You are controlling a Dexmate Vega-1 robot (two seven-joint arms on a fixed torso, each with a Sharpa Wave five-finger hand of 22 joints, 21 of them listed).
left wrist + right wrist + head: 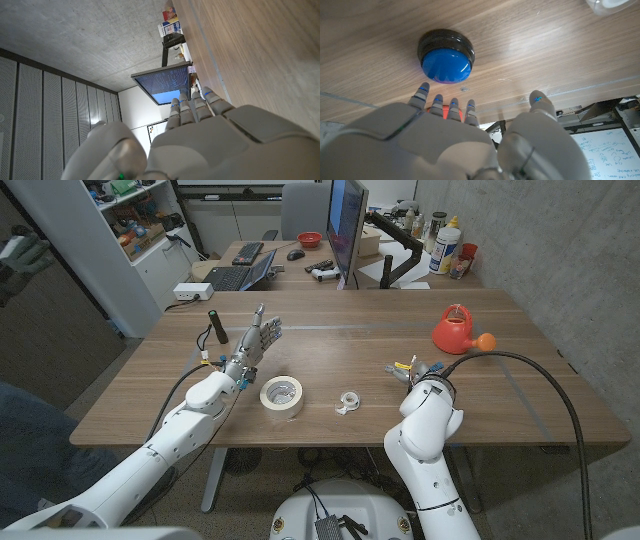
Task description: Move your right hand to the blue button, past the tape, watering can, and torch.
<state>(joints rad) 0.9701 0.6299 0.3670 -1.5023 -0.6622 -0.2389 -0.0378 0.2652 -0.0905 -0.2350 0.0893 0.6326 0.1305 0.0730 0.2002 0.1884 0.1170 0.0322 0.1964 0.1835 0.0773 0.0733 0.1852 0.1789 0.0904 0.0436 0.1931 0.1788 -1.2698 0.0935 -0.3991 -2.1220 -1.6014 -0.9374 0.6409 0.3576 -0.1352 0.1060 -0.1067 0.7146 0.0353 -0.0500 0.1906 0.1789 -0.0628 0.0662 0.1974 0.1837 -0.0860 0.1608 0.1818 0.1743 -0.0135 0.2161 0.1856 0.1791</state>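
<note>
Blue button (445,56) is lying beneath the right hand (470,135), empty with fingers spread; lowering them squarely, gently, is finishing this well.

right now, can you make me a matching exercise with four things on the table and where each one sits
Things:
1. roll of tape
2. watering can
3. torch
4. blue button

Places:
A. far right part of the table, behind the right hand
B. beneath the right hand
C. far left, standing upright beside the left hand
D. near edge, middle, right of the left forearm

Pairs: 1-D, 2-A, 3-C, 4-B
</note>
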